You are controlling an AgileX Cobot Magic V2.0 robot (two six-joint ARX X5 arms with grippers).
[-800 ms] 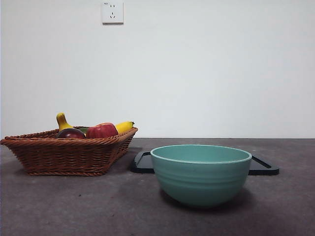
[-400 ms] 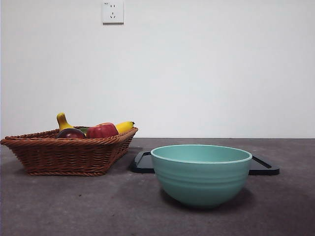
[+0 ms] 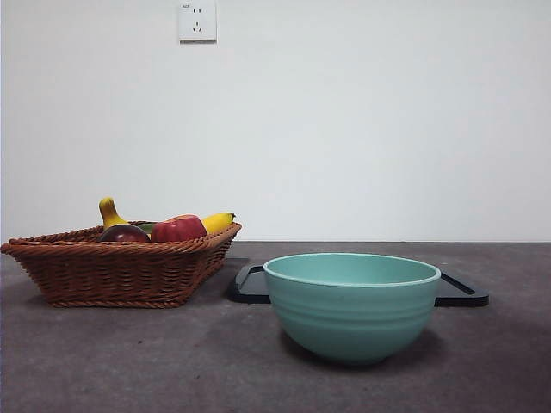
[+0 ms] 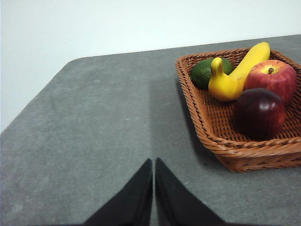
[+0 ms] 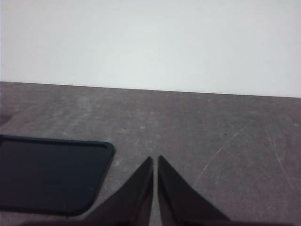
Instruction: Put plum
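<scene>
While plum [image 4: 260, 113] sits in basket [image 4: 221, 141]; grey table [image 3: 172, 361], white wall [image 3: 362, 120].

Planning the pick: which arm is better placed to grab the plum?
Left. Its end effector faces the basket holding the plum; the right end effector sees only the black tray.

- one wicker basket [image 3: 120, 271]
- one plum [image 4: 260, 113]
- one red apple [image 4: 275, 78]
- one banana [image 4: 237, 73]
- one green avocado [image 4: 206, 72]
- one teal bowl [image 3: 351, 303]
- one black tray [image 5: 47, 173]
- one wall socket [image 3: 197, 21]
- two grippers, left gripper [image 4: 153, 165] and right gripper [image 5: 155, 163]
</scene>
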